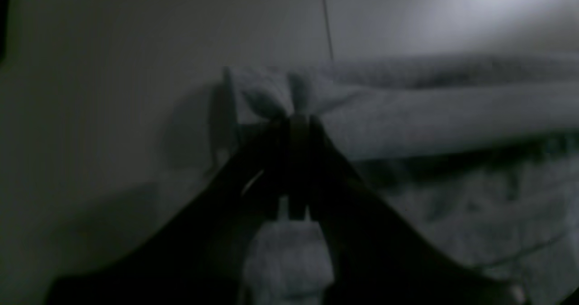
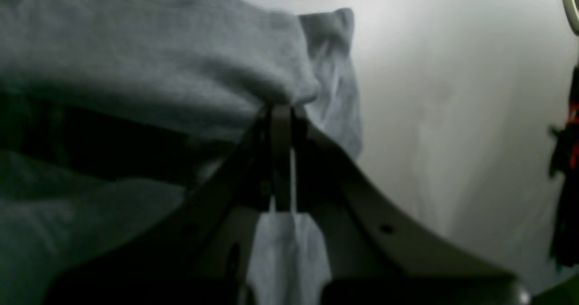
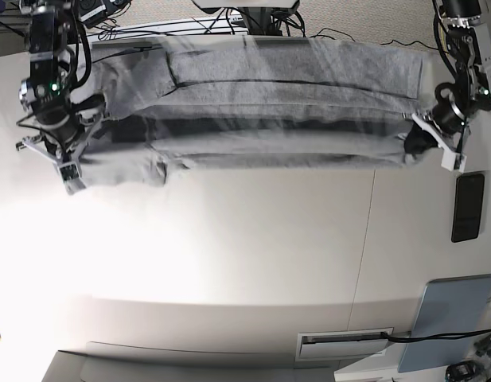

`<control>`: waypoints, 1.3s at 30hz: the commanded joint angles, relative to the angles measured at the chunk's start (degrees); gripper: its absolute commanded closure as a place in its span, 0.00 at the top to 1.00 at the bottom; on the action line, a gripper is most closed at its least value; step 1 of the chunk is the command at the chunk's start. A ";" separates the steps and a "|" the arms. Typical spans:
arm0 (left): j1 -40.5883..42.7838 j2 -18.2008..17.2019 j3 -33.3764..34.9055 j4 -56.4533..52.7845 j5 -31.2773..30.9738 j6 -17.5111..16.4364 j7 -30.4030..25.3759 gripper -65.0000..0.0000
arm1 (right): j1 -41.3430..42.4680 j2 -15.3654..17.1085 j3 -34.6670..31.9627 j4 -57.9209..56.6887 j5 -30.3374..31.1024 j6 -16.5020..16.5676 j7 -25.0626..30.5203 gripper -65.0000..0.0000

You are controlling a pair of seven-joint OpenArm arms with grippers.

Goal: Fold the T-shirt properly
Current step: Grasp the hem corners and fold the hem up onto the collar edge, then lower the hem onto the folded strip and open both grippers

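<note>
The heather-grey T-shirt [image 3: 293, 87] lies stretched sideways across the far part of the white table [image 3: 253, 239]. A long fold of it is held taut between my two grippers, over the rest of the cloth. My left gripper [image 3: 412, 146] is shut on the shirt's edge at the right end; in the left wrist view its jaws [image 1: 296, 117] pinch a bunched corner of the shirt [image 1: 429, 115]. My right gripper [image 3: 72, 169] is shut on the left end; in the right wrist view it [image 2: 282, 108] pinches the grey fabric [image 2: 158, 60]. No lettering shows.
A black flat phone-like object [image 3: 468, 207] lies on the table right of the shirt. A grey-blue pad [image 3: 446, 322] sits at the front right corner. Cables [image 3: 253, 24] run behind the table's far edge. A seam [image 3: 364, 239] runs down the tabletop.
</note>
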 commanded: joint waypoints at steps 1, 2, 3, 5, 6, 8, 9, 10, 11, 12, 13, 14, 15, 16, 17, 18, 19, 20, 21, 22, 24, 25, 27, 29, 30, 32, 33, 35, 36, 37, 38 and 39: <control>-0.17 -1.42 -0.50 0.92 -0.90 -0.02 -1.27 0.00 | -0.81 0.94 1.20 1.81 -1.29 -0.66 -0.15 0.00; 0.22 -1.62 -0.50 0.92 -0.92 -0.02 -1.27 0.00 | -1.81 0.94 1.68 2.69 -1.29 -0.81 -0.57 0.00; 0.44 -1.64 -0.52 0.92 -0.92 -0.02 -1.27 0.00 | -2.86 0.94 2.29 3.61 -1.27 -0.85 -0.98 0.00; 1.09 -1.95 -0.63 0.94 -0.96 -0.02 -1.27 0.00 | -4.92 0.94 3.63 5.60 -1.27 -0.85 -1.60 0.00; 1.29 -2.08 -0.68 0.96 -0.98 -0.02 -1.20 0.00 | -5.86 0.94 4.24 6.58 -1.25 -0.85 -1.97 0.00; 1.53 -2.12 -1.14 0.98 -1.05 -0.09 -0.74 0.00 | -7.58 0.94 5.27 8.41 -1.27 -0.83 -2.60 0.00; 1.53 -2.10 -1.57 0.98 -1.40 -0.24 -0.31 0.00 | -8.46 0.94 5.60 9.31 -1.27 -0.83 -2.89 0.00; 1.53 -2.10 -2.21 0.98 -2.05 -0.22 0.42 0.00 | -9.31 0.94 5.77 10.16 -1.29 -0.83 -3.06 0.00; 1.53 -2.10 -2.97 0.98 -2.91 -0.24 1.29 0.00 | -10.12 0.92 5.77 10.86 -1.36 -0.83 -3.17 0.00; 1.51 -2.10 -3.87 0.98 -3.87 -0.92 2.14 0.00 | -10.78 0.90 5.77 11.39 -1.55 -0.85 -3.26 0.00; 1.53 -2.10 -4.83 0.98 -4.83 -2.40 2.89 0.00 | -11.34 0.92 5.77 11.65 -2.03 -0.85 -3.30 0.00; 1.53 -2.05 -5.77 0.98 -5.79 -3.63 3.58 0.00 | -11.69 0.92 5.77 11.76 -2.67 -0.85 -3.61 0.00; 1.53 -2.08 -6.62 0.98 -6.54 -4.37 4.37 0.00 | -11.87 0.92 5.77 11.76 -3.02 -0.90 -3.93 0.00; 1.53 -2.08 -7.41 0.98 -6.84 -4.74 5.07 0.00 | -12.00 0.94 5.77 11.76 -3.19 -1.01 -4.33 0.00; 1.53 -2.08 -8.11 0.98 -6.88 -4.72 5.84 0.00 | -12.11 0.94 5.77 11.76 -3.21 -1.11 -4.76 0.00; 1.53 -2.08 -8.61 0.96 -6.86 -4.72 6.67 0.00 | -12.11 0.92 5.77 11.76 -3.21 -1.11 -5.20 0.00; 1.53 -2.08 -8.92 0.96 -6.86 -4.72 7.58 0.00 | -12.11 0.92 5.77 11.76 -3.21 -1.11 -5.57 0.00; 1.53 -2.08 -8.96 0.96 -6.86 -4.72 8.50 0.00 | -12.11 0.92 5.77 11.76 -3.21 -1.11 -5.81 0.00; 1.53 -2.05 -8.96 0.96 -6.86 -4.74 9.49 0.00 | -12.11 0.92 5.77 11.76 -3.21 -1.11 -5.97 0.00; 1.53 -2.03 -8.96 0.96 -6.86 -4.74 10.36 0.00 | -12.11 0.92 5.77 11.76 -3.21 -1.11 -6.27 0.00; 1.53 -2.08 -8.96 0.96 -6.86 -4.72 11.69 0.00 | -12.11 0.92 5.77 11.76 -3.21 -1.09 -7.19 0.00; 1.53 -2.05 -8.96 0.96 -6.86 -4.74 12.37 0.00 | -12.11 0.94 5.77 11.76 -3.23 -1.09 -7.72 0.00; 1.53 -2.08 -8.96 0.96 -6.86 -4.72 13.35 0.00 | -12.11 0.94 5.77 11.78 -3.21 -1.05 -9.01 0.00; 1.53 -2.08 -8.96 0.96 -6.88 -4.72 14.36 0.00 | -12.13 0.94 5.77 11.80 -3.21 -1.03 -9.86 0.00; 1.51 -2.08 -8.96 0.96 -6.86 -4.72 15.17 0.00 | -12.13 0.94 5.77 11.80 -3.21 -0.98 -10.34 0.00; 1.53 -2.08 -8.96 0.96 -6.84 -4.74 16.81 0.00 | -12.13 0.94 5.77 11.80 -3.21 -0.57 -11.02 0.00; 1.53 -2.08 -8.96 0.96 -6.82 -4.74 17.40 0.00 | -12.13 0.94 5.77 11.80 -3.21 -0.44 -11.17 0.00; 1.51 -2.08 -8.96 0.96 -6.64 -4.72 18.12 0.00 | -12.13 0.94 5.77 11.80 -3.21 -0.15 -11.67 0.00; 1.51 -2.10 -8.96 0.96 -6.64 -4.72 18.25 0.00 | -12.15 0.94 5.77 11.80 -3.21 -0.15 -12.04 0.00; 1.51 -2.10 -8.96 0.96 -6.64 -4.72 18.47 0.00 | -12.15 0.94 5.77 11.80 -3.21 -0.15 -12.41 0.00; 1.51 -2.10 -8.96 0.96 -6.67 -4.72 18.86 0.00 | -12.22 0.94 5.77 11.80 -3.21 -0.15 -12.61 0.00; 1.51 -2.10 -8.96 0.96 -6.67 -4.72 19.12 0.00 | -12.48 0.92 5.77 11.80 -3.21 -0.15 -12.61 0.00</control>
